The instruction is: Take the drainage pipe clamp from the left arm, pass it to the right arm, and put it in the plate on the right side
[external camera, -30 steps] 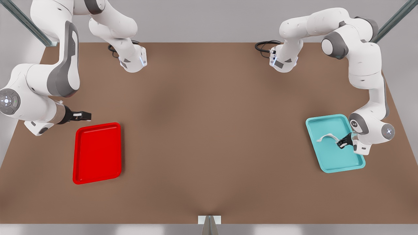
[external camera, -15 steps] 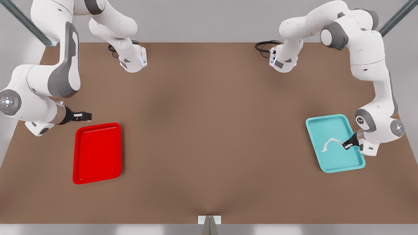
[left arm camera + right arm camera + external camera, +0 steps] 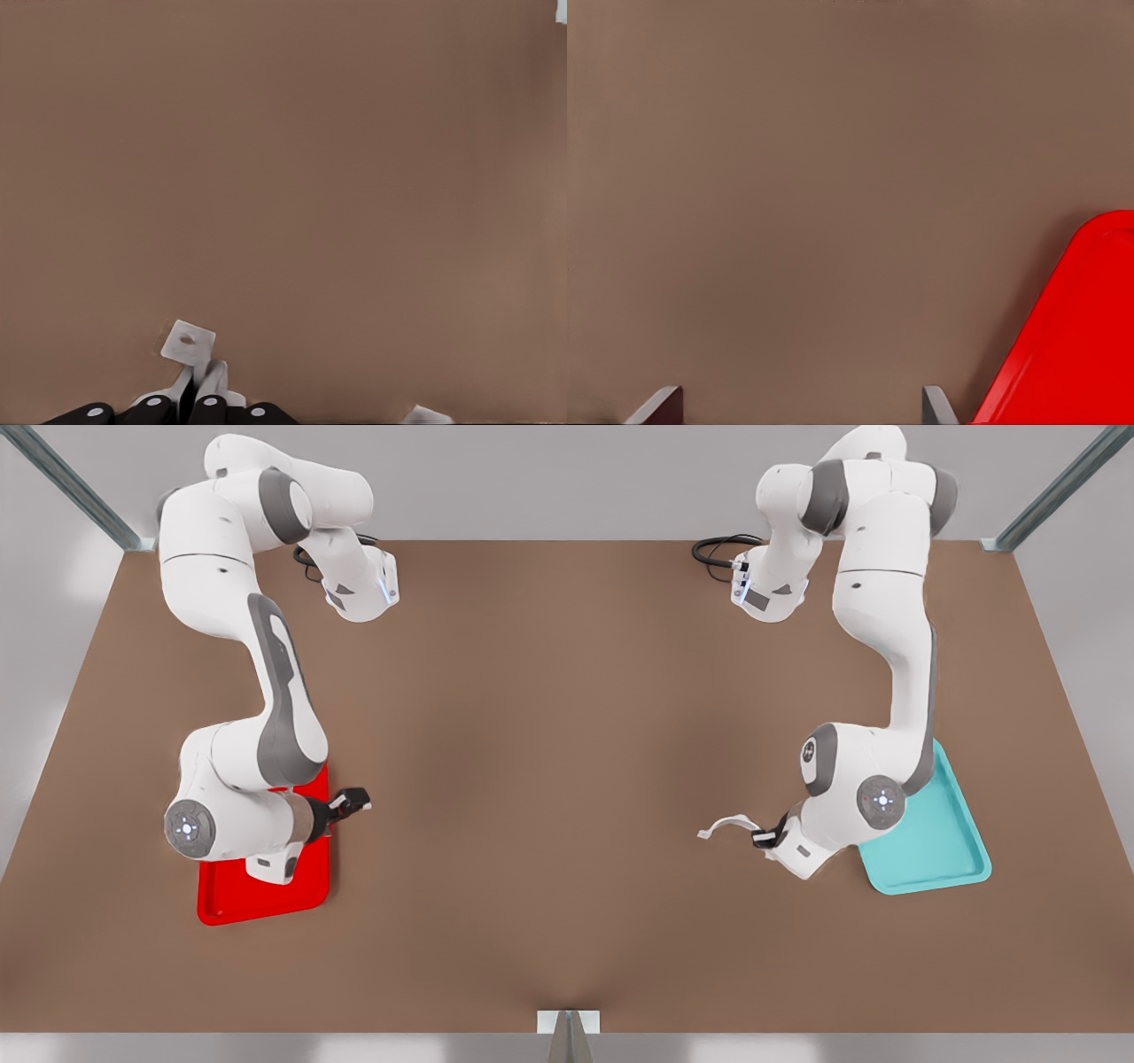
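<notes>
The drainage pipe clamp (image 3: pixel 725 825), a thin white arch with flat feet, hangs above the brown table just off the teal tray, toward the front view's left. My left gripper (image 3: pixel 762 838) is shut on one end of it. In the left wrist view one square foot (image 3: pixel 188 343) sticks out past the closed fingertips (image 3: pixel 209 386). The red plate (image 3: pixel 266 895) lies at the front view's left, partly covered by my right arm. My right gripper (image 3: pixel 357 799) is open and empty, poking past the plate's inner edge. The right wrist view shows its spread fingertips (image 3: pixel 937 405) beside the plate's corner (image 3: pixel 1081 354).
A teal tray (image 3: pixel 939 841) sits at the front view's right, partly under the left arm. Both arm bases and black cables (image 3: pixel 718 549) stand along the far table edge. Bare brown tabletop (image 3: pixel 549 779) stretches between the two grippers.
My left gripper has carried the clamp out of the teal tray toward the table's middle. My right arm has swung in over the red plate, its gripper now pointing toward the middle.
</notes>
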Robot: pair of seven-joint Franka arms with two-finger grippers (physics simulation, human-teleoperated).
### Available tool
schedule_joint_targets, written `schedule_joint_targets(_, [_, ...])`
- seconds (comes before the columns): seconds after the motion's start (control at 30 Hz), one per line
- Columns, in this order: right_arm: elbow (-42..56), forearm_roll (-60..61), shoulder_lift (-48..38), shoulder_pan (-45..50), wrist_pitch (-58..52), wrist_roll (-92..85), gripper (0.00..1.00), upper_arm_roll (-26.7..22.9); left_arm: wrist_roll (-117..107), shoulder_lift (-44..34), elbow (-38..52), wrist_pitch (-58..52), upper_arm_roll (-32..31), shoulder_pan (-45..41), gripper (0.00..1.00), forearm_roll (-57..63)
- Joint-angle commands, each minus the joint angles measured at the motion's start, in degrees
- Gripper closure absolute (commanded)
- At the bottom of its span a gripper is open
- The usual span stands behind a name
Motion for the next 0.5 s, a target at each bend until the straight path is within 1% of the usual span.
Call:
schedule_joint_targets(0.0, [-0.12, 0.29, 0.64, 1.95, 5.92, -44.45, 0.0, 0.49, -24.76, 1.54, 2.51, -2.3, -0.42, -4.2, 0.79, 1.31])
schedule_joint_targets(0.03, [-0.56, 0.37, 1.34, 2.31, 7.95, -46.38, 0.0, 0.49, -29.68, 2.77, 4.53, -2.39, -0.42, -6.58, 0.79, 1.31])
schedule_joint_targets(0.07, [-0.83, -0.06, 1.6, 3.36, 9.18, -46.91, 0.0, 0.49, -33.28, 4.35, 8.48, -6.24, -0.42, -7.81, 0.79, 1.22])
schedule_joint_targets(0.1, [-0.74, -0.24, 1.69, 4.42, 10.06, -46.91, 0.0, 0.49, -35.75, 7.34, 15.34, -12.49, -0.42, -8.78, 0.79, 1.22])
schedule_joint_targets(0.13, [-1.18, -0.15, 2.04, 5.03, 11.72, -47.69, 0.0, 0.49, -37.85, 7.87, 16.05, -12.5, -0.42, -9.83, 0.79, 1.14])
schedule_joint_targets(0.2, [-1.35, -4.37, 2.48, 8.19, 18.4, -53.75, 0.0, 0.49, -45.93, 9.97, 20.35, -12.67, -0.51, -13.08, 0.79, 1.05])
schedule_joint_targets(0.3, [-1.0, -4.64, 3.01, 9.95, 23.68, -57.63, 0.0, 0.49, -52.27, 11.38, 23.78, -12.93, -0.51, -16.86, 0.79, 1.05])
schedule_joint_targets(0.37, [-1.09, -4.46, 3.1, 10.57, 25.44, -57.72, 0.0, 0.49, -57.45, 13.84, 27.74, -12.93, -0.51, -18.71, 0.79, 1.05])
schedule_joint_targets(0.47, [-1.27, -3.93, 3.89, 12.59, 28.6, -60.88, 0.0, 0.67, -63.79, 15.25, 30.2, -12.49, -0.25, -20.82, 0.79, 1.14])
